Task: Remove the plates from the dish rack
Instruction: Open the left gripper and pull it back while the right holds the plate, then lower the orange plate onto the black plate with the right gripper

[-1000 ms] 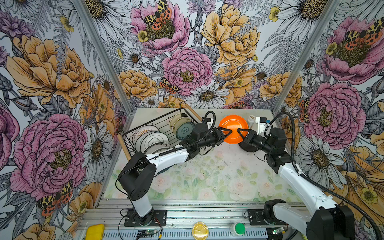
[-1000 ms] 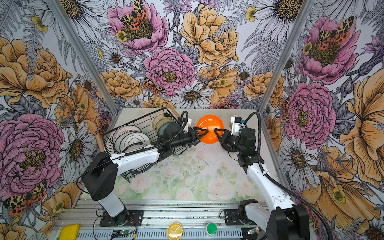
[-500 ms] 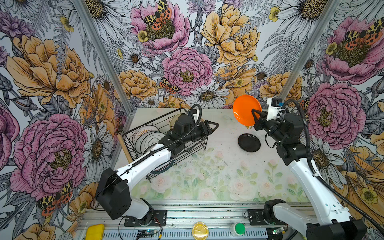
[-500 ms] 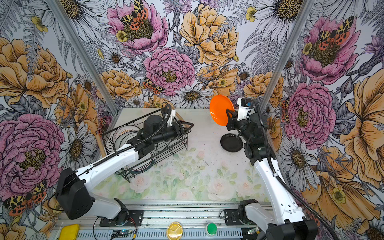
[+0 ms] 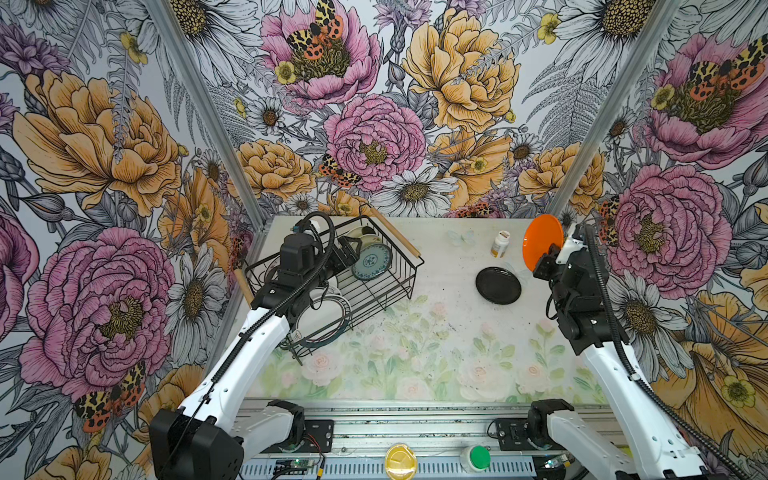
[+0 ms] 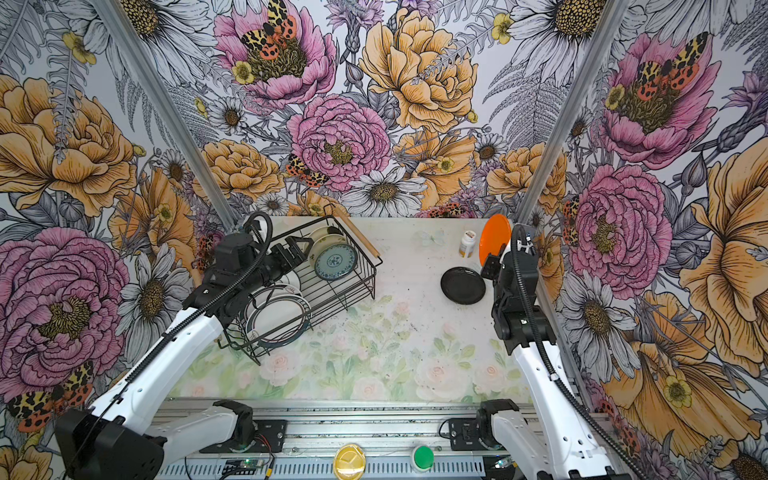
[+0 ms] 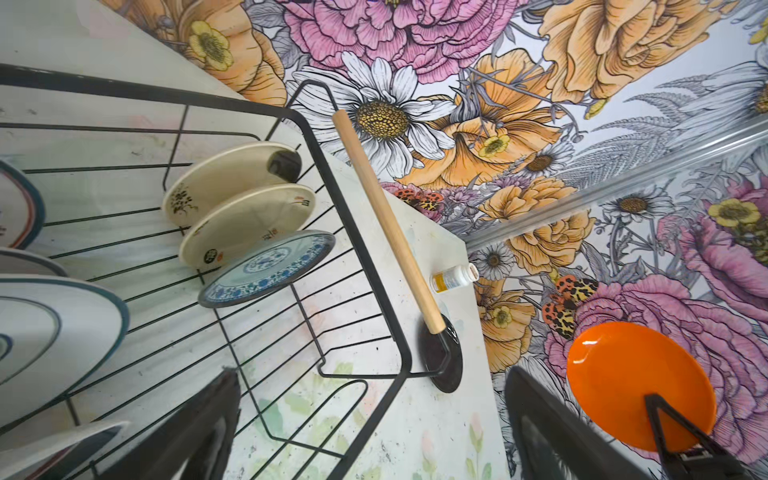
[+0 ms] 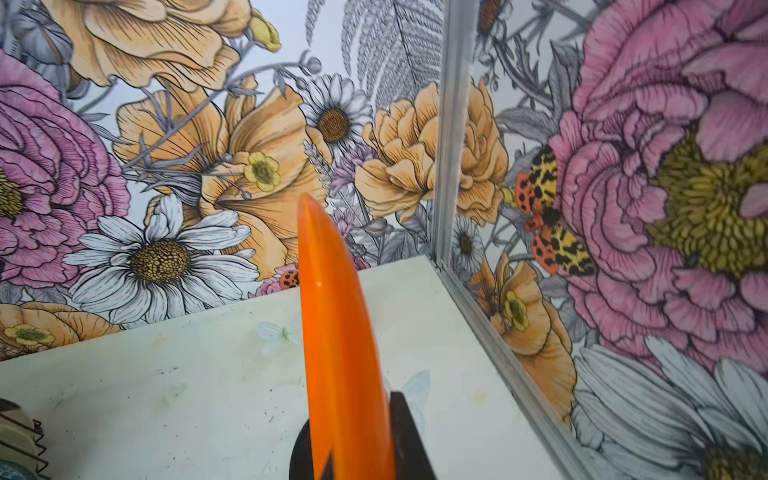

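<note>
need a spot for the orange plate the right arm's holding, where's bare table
Widest bare patch: the floral table front, from the black wire dish rack across to the right edge. A narrower strip runs between rack and the round black plate. Crowded: the back right corner, with that plate, the white pill bottle and the raised round orange plate.

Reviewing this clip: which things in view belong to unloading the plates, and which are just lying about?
Part of the job: dish rack, plates standing in it, orange plate gripped by the right hand, black plate flat on the table.
Just lying about: white pill bottle behind the black plate, yellow disc and green button on the front rail.
</note>
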Controlling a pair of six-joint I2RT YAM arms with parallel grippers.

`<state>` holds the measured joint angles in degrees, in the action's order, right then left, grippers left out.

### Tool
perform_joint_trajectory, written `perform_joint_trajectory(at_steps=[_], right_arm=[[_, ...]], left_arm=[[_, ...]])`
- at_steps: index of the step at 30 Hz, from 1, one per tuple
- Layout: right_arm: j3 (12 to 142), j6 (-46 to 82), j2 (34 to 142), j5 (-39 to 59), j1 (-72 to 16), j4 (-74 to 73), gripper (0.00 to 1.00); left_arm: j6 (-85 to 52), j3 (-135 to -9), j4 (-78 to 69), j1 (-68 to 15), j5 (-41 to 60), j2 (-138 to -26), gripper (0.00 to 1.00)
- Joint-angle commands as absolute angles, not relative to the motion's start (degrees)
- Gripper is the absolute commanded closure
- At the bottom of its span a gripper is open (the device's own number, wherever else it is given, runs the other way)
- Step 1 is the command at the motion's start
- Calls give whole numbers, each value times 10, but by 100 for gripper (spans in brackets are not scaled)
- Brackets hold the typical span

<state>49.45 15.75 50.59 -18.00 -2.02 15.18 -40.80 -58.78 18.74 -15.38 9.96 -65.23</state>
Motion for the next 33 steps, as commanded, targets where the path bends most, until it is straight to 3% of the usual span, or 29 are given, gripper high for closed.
perform_joint_trajectory(at_steps=[1,7,17,33], right_arm=[[452,265,488,-191,6,212,100],[362,385,500,-55,70,214,100],[312,476,567,164,162,149,100],[299,547,732,248,190,-54,100]], left_arm=[[-375,-563,153,-141,88,-645,1],[-355,-525,101,-148,36,-644,1],[-344,-535,104,-139,107,-666,1],[-376,-590,162,-163,107,-639,1]])
